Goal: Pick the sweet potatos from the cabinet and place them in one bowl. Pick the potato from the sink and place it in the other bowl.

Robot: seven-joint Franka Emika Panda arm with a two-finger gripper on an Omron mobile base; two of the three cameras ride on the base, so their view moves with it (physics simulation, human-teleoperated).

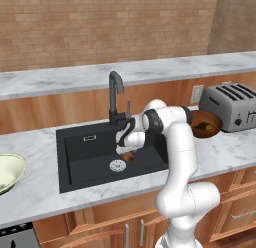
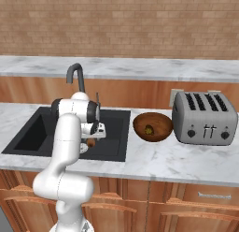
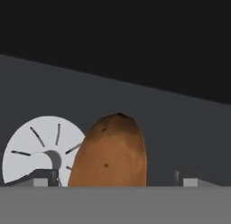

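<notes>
The orange-brown potato point(image 3: 110, 153) stands on the floor of the black sink point(image 1: 80, 157), right beside the round silver drain point(image 3: 43, 148). My gripper point(image 3: 117, 180) is down in the basin, open, with one fingertip on each side of the potato point(image 1: 129, 156) and clear of it. The reddish-brown bowl point(image 1: 216, 128) sits on the counter right of the sink, and a dark olive lump of sweet potatoes point(image 1: 204, 126) lies in it; I cannot tell them apart. The pale cream-green bowl point(image 1: 7, 172) rests at the far left. The cabinet is below the counter.
The dark curved faucet point(image 1: 116, 92) rises behind the sink, close to my forearm. A silver toaster point(image 2: 204, 118) stands just right of the reddish-brown bowl point(image 2: 163, 128). A brick wall backs the marble counter point(image 2: 177, 161).
</notes>
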